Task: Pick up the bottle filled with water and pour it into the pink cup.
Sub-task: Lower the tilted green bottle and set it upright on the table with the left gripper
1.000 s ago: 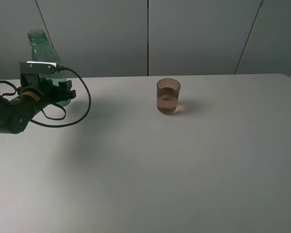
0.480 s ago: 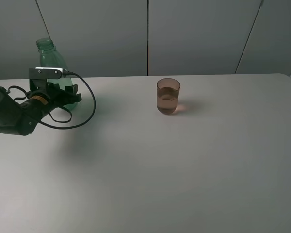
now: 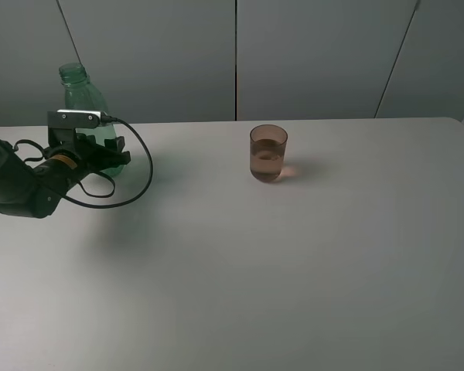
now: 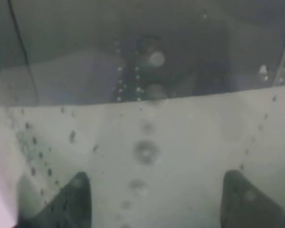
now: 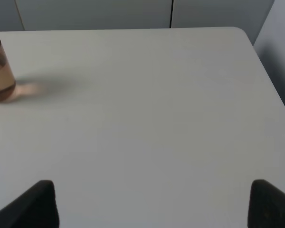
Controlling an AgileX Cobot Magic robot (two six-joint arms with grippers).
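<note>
Exterior high view shows a broad white table (image 3: 240,270), bare across its near half. Farther back, on the left, the left arm lies low over the table, a black cable looping from it, and its left gripper (image 3: 100,154) sits at the lower body of the bottle (image 3: 81,97). The bottle stands upright near the table's far left edge, green and see-through, its open neck rising above the wrist camera mount. From this view I cannot tell whether the fingers press the bottle. The left wrist picture looks straight through wet green plastic dotted with droplets; two dark fingertips (image 4: 71,202) show well apart, one on each side of the bottle wall that fills the space between them, so the gripper is spread around the bottle, and whether it touches it cannot be told.

Toward the middle of the table, well apart from the bottle, stands the pink cup (image 3: 268,153), upright, with liquid in its lower part.

Right wrist view shows the right gripper (image 5: 152,204) spread wide over bare table, nothing between its fingertips, and the cup sits far off near the table's back edge.
</note>
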